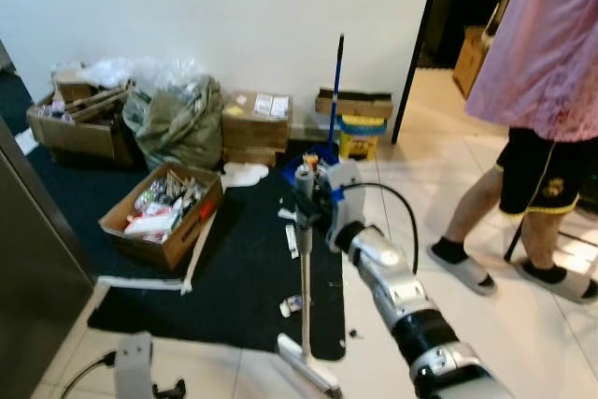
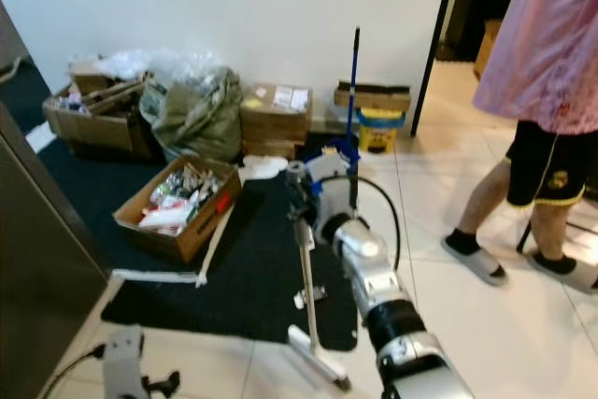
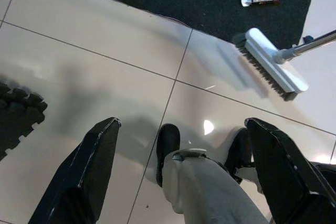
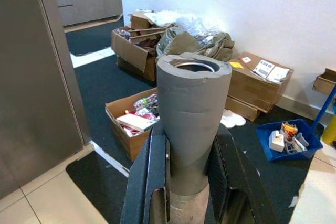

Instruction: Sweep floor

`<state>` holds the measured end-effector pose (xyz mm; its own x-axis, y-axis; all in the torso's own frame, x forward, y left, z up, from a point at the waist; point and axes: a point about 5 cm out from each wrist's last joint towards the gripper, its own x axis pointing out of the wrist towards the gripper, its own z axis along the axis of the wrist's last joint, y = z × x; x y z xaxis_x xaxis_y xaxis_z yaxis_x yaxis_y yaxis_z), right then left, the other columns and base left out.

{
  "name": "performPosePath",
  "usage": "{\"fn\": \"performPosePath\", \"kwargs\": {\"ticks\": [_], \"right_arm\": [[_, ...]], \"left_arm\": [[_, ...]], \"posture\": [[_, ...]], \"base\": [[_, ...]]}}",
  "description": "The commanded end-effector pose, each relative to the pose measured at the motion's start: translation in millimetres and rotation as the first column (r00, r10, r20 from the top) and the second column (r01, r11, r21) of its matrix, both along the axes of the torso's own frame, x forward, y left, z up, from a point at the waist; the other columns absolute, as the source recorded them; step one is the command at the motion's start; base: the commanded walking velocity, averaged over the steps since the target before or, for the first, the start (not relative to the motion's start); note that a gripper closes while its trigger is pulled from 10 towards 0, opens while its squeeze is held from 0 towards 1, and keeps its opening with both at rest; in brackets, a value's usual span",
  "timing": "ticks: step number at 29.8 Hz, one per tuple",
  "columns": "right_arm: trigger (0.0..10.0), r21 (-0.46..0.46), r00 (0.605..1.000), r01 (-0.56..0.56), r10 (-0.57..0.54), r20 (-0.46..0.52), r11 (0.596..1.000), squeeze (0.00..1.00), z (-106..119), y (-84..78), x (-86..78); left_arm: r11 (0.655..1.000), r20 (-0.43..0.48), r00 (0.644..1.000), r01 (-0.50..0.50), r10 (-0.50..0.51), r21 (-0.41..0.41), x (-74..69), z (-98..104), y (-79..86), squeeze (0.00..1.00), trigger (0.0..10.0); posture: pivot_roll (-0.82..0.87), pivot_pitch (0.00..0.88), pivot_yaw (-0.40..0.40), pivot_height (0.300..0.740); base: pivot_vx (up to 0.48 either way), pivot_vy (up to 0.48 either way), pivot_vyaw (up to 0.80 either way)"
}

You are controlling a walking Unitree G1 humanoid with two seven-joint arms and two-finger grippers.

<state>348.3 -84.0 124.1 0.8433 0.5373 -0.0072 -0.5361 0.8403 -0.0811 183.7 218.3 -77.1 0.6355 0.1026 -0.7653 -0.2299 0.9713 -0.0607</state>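
The broom stands nearly upright: a slim metal pole with a grey foam-sleeved top, its pale bristled head on the tiles at the dark rug's edge. The right gripper clamps the sleeve; the left gripper hangs wide open, holding nothing.

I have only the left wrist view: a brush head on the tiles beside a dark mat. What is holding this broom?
Observer: The right hand is shut on the grey foam grip at the top of the broom, which stands nearly upright.
Operator: Is anybody near it?
Observer: Yes, a person stands on the tiles to the robot's right, by the doorway.
Operator: And on the left side?
Observer: An open cardboard box of packets sits on the mat.
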Motion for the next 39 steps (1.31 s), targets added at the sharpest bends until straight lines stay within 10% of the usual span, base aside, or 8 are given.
{"fn": "performPosePath", "kwargs": {"ticks": [1,39], "right_arm": [[10.0,-0.002,0.999,0.001,-0.001,0.043,1.0,0.0,11,0.0,1.6],[10.0,0.012,0.992,-0.118,0.117,0.048,0.993,0.0,13,7.9,-12.7]], "left_arm": [[1.0,-0.012,1.0,0.02,-0.02,0.01,2.0,0,-2.7,0.0,10.0],[1.0,-0.017,1.0,0.026,-0.026,-0.001,-6.6,-3,-0.5,0.0,10.0]], "posture": [[-0.06,0.0,-0.004,0.74],[-0.07,0.0,-0.012,0.74]], "base": [[0.0,0.0,0.0],[0.312,0.0,0.0]]}}
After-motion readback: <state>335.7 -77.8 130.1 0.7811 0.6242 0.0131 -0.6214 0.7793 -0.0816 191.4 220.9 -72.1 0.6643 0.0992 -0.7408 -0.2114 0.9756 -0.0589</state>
